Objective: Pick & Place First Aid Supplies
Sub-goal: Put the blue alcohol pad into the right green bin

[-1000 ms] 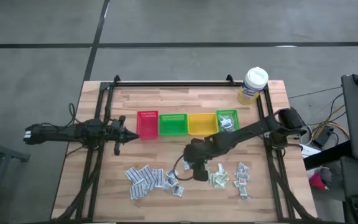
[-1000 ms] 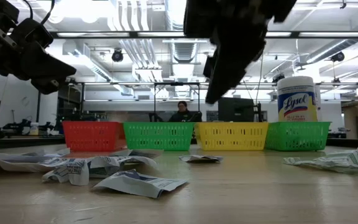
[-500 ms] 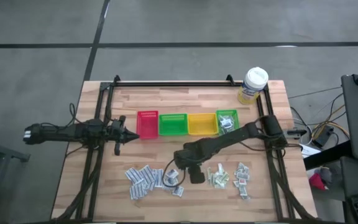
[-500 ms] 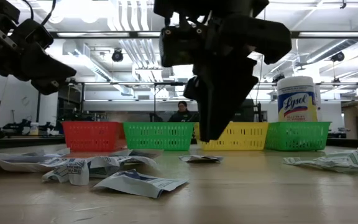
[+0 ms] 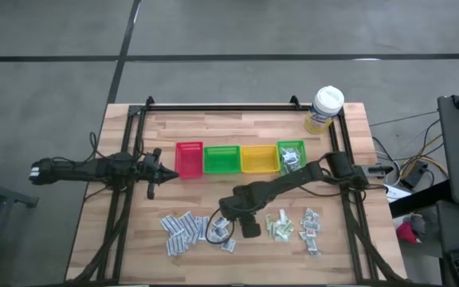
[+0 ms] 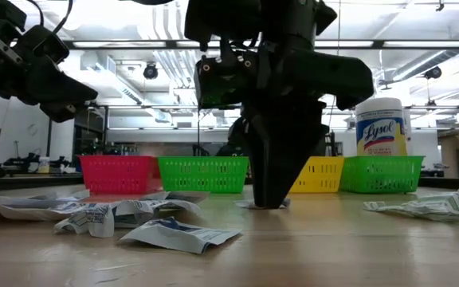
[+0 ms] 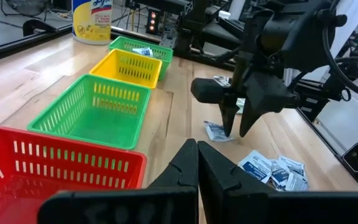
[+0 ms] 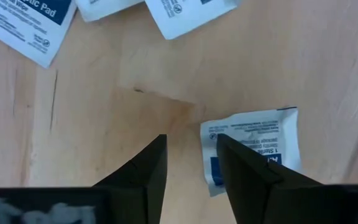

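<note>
Far left: left gripper (image 5: 166, 174) parked just beside the red bin (image 5: 189, 159), fingers pressed together, holding nothing.

Next along: row of bins, then the loose pile of first aid supplies (image 5: 183, 229) scattered on the table (image 5: 229, 127) in front of them.

Middle: right gripper (image 5: 223, 229) lowered onto the table at the right end of that pile, fingers parted, tips straddling one edge of a single white-blue sachet (image 8: 252, 148). Nothing gripped yet.

Step in hand, probably: the pick. Next move likely calls for closing on that edge without pushing the flat sachet away, then lifting toward a bin.

Far right: more sachets (image 5: 293, 225), and the wipes tub (image 5: 324, 109) at the back corner.
</note>
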Action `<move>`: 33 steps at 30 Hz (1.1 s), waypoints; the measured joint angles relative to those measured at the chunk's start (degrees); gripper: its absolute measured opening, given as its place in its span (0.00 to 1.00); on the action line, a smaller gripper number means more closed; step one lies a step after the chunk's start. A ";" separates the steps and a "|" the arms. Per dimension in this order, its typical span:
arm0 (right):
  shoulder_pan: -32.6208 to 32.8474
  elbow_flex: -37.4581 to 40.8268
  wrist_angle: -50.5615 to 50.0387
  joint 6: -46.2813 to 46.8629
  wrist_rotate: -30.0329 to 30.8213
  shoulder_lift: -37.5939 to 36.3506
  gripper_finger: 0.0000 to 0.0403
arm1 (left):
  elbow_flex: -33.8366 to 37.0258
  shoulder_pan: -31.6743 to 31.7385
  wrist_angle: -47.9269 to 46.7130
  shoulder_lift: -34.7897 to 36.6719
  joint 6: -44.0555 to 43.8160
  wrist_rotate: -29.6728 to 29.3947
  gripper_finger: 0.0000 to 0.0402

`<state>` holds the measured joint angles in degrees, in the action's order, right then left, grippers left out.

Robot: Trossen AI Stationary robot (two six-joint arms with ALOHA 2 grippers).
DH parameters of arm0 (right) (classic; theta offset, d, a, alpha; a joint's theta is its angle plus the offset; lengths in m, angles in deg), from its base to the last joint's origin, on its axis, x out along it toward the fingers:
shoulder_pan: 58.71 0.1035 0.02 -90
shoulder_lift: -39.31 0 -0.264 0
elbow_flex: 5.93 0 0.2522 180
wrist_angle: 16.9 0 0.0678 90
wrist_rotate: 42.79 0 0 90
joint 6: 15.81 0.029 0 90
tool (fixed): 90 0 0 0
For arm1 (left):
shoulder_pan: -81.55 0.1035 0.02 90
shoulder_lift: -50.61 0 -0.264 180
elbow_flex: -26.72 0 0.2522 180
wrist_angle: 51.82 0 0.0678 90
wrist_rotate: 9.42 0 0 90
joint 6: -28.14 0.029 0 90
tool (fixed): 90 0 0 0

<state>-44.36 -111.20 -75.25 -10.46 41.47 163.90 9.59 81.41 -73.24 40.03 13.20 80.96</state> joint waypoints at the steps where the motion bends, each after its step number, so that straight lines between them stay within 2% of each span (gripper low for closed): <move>1: 0.00 0.00 -0.03 0.00 0.18 0.00 0.33 | 0.00 0.01 0.00 -0.06 0.03 0.01 0.00; 9: 0.00 -0.10 0.03 2.25 1.43 0.52 0.29 | 0.00 0.00 -0.04 -0.21 0.22 0.00 0.00; 19: -0.02 -0.26 0.47 4.78 1.64 3.13 0.17 | 0.00 0.00 -0.09 -0.30 0.20 -0.02 0.00; 33: 0.17 -1.13 0.08 5.17 4.07 3.02 0.04 | 0.00 0.02 -0.09 -0.41 0.20 -0.03 0.00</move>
<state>-44.19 -112.32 -75.17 -5.29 45.54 166.92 9.59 81.42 -73.33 39.62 13.40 80.94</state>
